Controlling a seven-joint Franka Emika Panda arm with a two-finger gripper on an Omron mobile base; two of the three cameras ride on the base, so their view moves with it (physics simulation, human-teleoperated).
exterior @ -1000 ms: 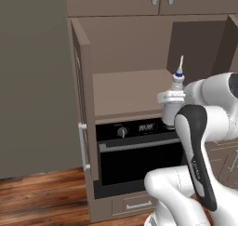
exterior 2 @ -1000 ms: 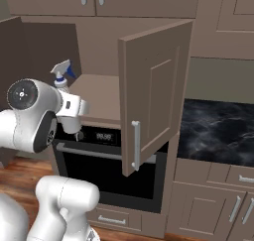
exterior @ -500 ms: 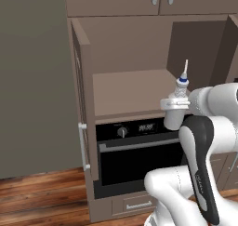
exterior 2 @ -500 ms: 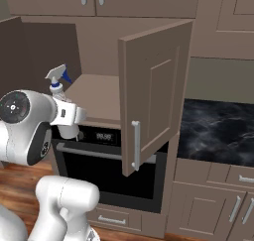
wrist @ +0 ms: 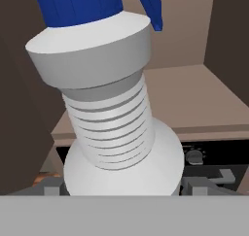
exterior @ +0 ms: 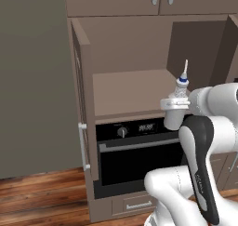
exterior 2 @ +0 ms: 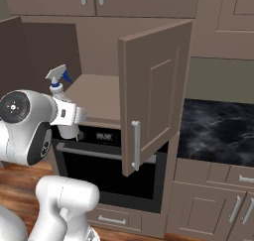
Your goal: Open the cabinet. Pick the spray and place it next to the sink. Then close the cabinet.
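Observation:
The cabinet (exterior: 130, 91) stands with both doors swung open, the left door (exterior: 82, 104) edge-on and the right door (exterior 2: 149, 91) jutting out; its tan shelf (exterior 2: 99, 91) is bare. The spray (exterior: 181, 82), a whitish bottle with a blue collar and thin nozzle, is upright in front of the shelf's edge, above the oven. My gripper (exterior: 175, 103) is shut on its body below the neck. From the right side the spray (exterior 2: 57, 81) rises out of the gripper (exterior 2: 67, 113). In the hand view the spray (wrist: 109, 118) is close up between my fingertips (wrist: 51, 190). The sink is out of view.
A black oven (exterior: 139, 160) sits under the cabinet, with a drawer below it. A black marble counter (exterior 2: 218, 131) lies to the right over lower doors. A grey wall panel (exterior: 32, 81) is at the left, and a wooden floor (exterior: 37, 192) below.
The gripper with the spray has shifted a little out from the cabinet opening and slightly lower, and the arm's elbow has swung. The cabinet doors have not moved.

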